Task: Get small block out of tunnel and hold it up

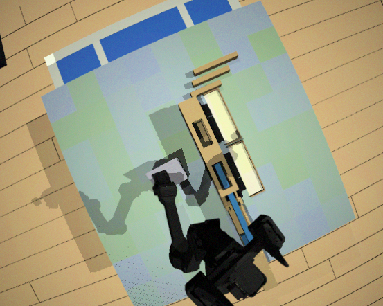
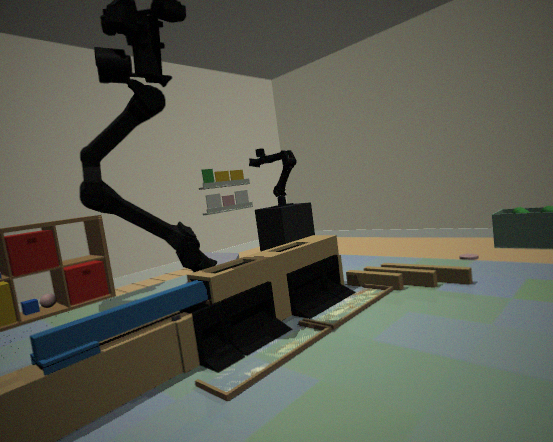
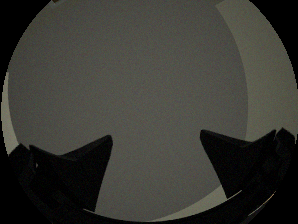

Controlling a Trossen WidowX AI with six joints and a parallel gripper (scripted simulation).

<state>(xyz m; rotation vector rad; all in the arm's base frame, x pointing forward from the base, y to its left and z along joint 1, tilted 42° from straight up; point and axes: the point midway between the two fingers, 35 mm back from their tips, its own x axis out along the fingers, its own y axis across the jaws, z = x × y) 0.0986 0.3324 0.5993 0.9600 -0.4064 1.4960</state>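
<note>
1. Small block: hidden in all three views, so can't tell whereabouts inside the cage (image 1: 199,105) (image 2: 282,300).
2. Far left in the exterior view: open wooden shelf unit (image 2: 104,240) with red bins (image 2: 31,252).
3. Next, a long blue bar (image 1: 240,211) (image 2: 122,315), poking out of the near end of the wooden cage, lol, pretty hard to miss. Blue also showing through the nearer top slot.
4. High above that end: end effector (image 1: 259,286) (image 2: 143,4) (image 3: 157,137), wide open, nothing between the fingers, well apart from the bar.
5. Middle: cage sitting on the patchwork tabletop (image 1: 292,138) (image 2: 432,350), with two framed panels (image 1: 219,114) (image 2: 277,370) lying flat along its side.
6. Further right: three wooden rods (image 1: 210,77) (image 2: 422,277), roughly parallel, loose near the far end.
</note>
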